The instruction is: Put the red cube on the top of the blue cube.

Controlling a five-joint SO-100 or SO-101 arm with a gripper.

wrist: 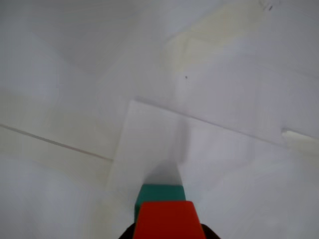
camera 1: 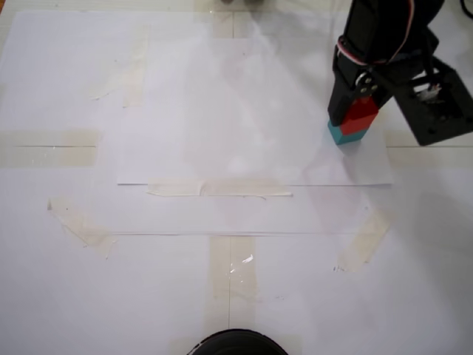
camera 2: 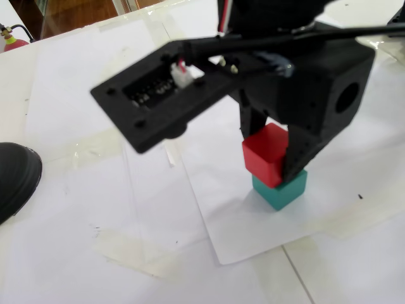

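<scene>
two black fingers of the gripper [camera 2: 271, 147] are closed on the red cube [camera 2: 264, 154], which sits on top of the blue cube [camera 2: 282, 189] on white paper [camera 1: 244, 133] at the tabletop's [camera 1: 66, 296] far right in a fixed view.

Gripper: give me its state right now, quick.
Gripper: jaws closed on the red cube, which sits on top of the blue cube, offset rather than squarely aligned.
</scene>
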